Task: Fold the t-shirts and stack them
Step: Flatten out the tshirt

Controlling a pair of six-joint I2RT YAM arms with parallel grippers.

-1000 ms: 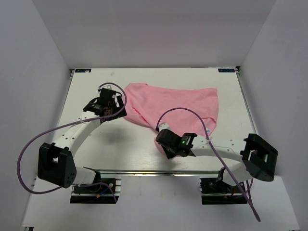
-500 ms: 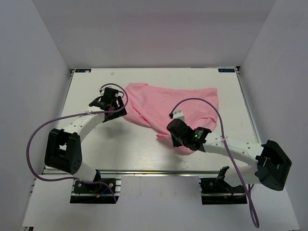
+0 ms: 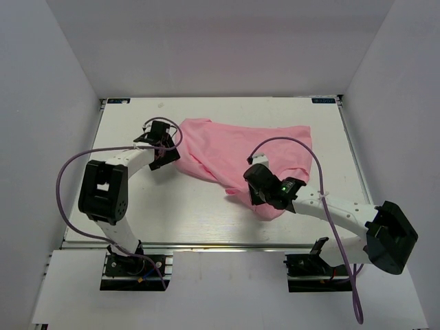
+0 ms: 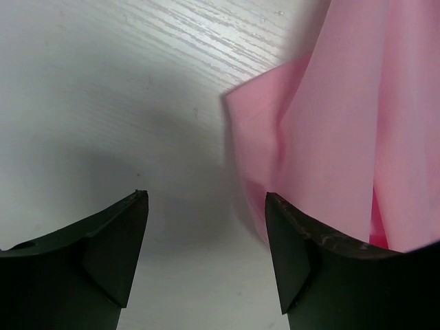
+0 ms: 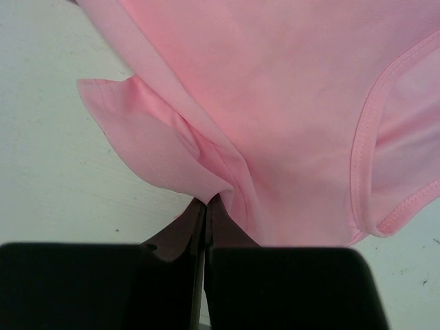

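Observation:
The pink t-shirt (image 3: 240, 148) lies crumpled across the back middle of the white table (image 3: 172, 213). My left gripper (image 3: 167, 152) is open at the shirt's left edge; in the left wrist view (image 4: 206, 206) a pink corner (image 4: 323, 137) reaches in by the right finger, and bare table lies between the fingertips. My right gripper (image 3: 253, 187) is shut on a fold of the shirt at its near edge. In the right wrist view (image 5: 207, 206) the jaws pinch pink cloth (image 5: 275, 103), and a hemmed opening (image 5: 371, 137) shows at the right.
White walls enclose the table on the left (image 3: 48, 137), back and right. Purple cables (image 3: 65, 179) loop over both arms. The table's near edge has a metal rail (image 3: 206, 246).
My right gripper has moved up and right onto the shirt's near edge, pulling that cloth along. My left arm has folded in, its gripper staying at the shirt's left edge.

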